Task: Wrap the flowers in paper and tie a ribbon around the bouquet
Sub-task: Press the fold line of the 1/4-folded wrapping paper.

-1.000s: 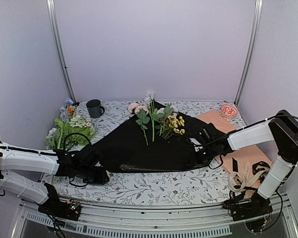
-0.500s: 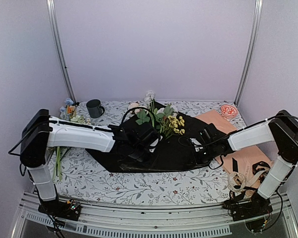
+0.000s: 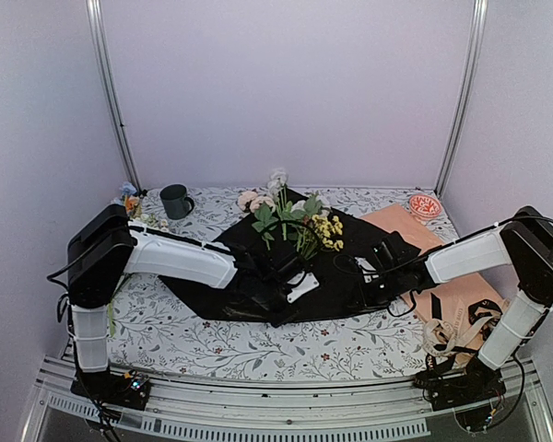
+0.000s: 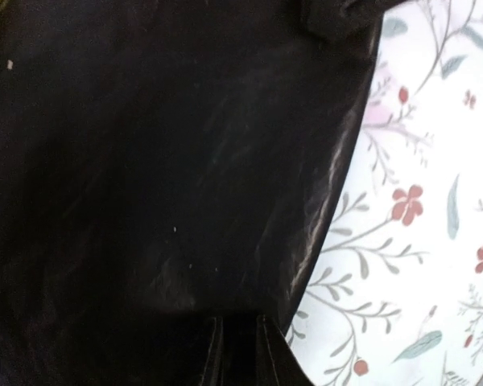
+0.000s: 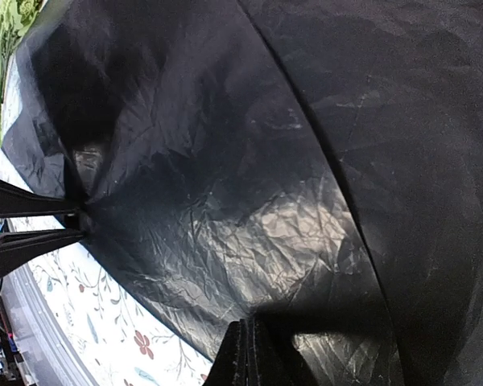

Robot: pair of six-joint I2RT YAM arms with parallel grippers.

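The left gripper [image 5: 79, 221] has moved from the left side of the table [image 3: 258, 345] to the middle of the black paper's front edge, near the flowers [image 3: 275, 221] laid on the sheet, whose right edge is clamped by the right gripper [image 5: 245, 342]; folding is judged begun.

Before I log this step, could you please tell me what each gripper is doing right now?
Left gripper: closed on the paper.
Right gripper: closed on the paper.

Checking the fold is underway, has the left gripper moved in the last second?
Yes. The left gripper swung right, from roughly in front of the mug to well right of it, over the black paper.
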